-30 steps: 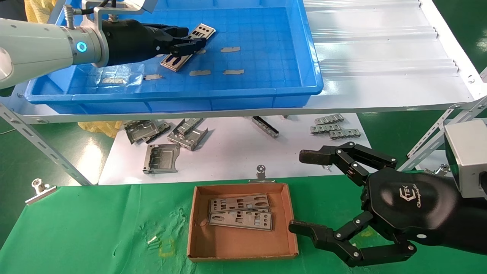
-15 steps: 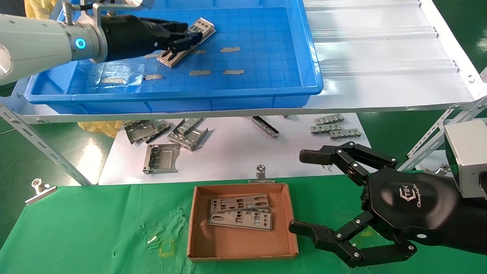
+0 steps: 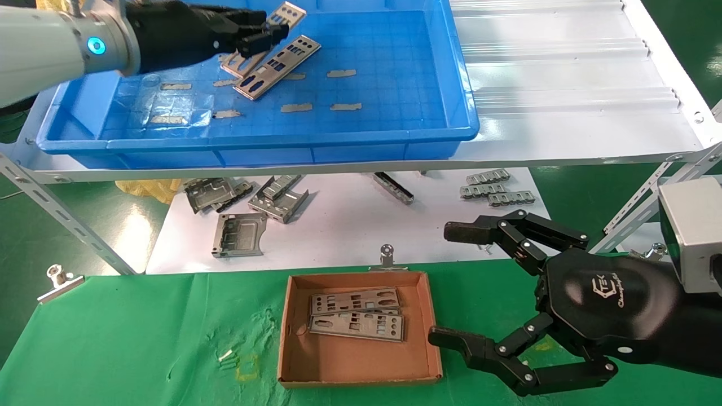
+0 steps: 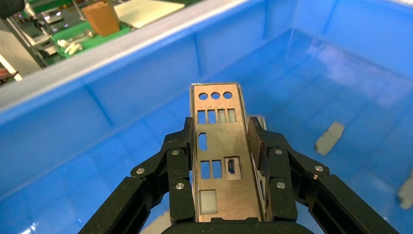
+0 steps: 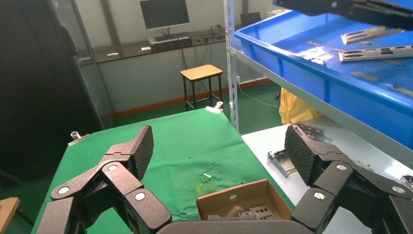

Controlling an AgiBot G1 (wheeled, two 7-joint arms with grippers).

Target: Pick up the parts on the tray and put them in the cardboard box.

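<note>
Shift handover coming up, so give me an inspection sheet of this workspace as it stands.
Surface: green cloth below a white shelf.
Job's things: blue tray holds one loose plate; lifted plate in left gripper; cardboard box holds stacked plates.
Clutter: tape strips in tray; grey brackets under shelf.
Grippers: left gripper shut on lifted plate; right gripper open, beside box.
Cables: some by the monitor desk.
Surroundings: stool, monitor.
</note>
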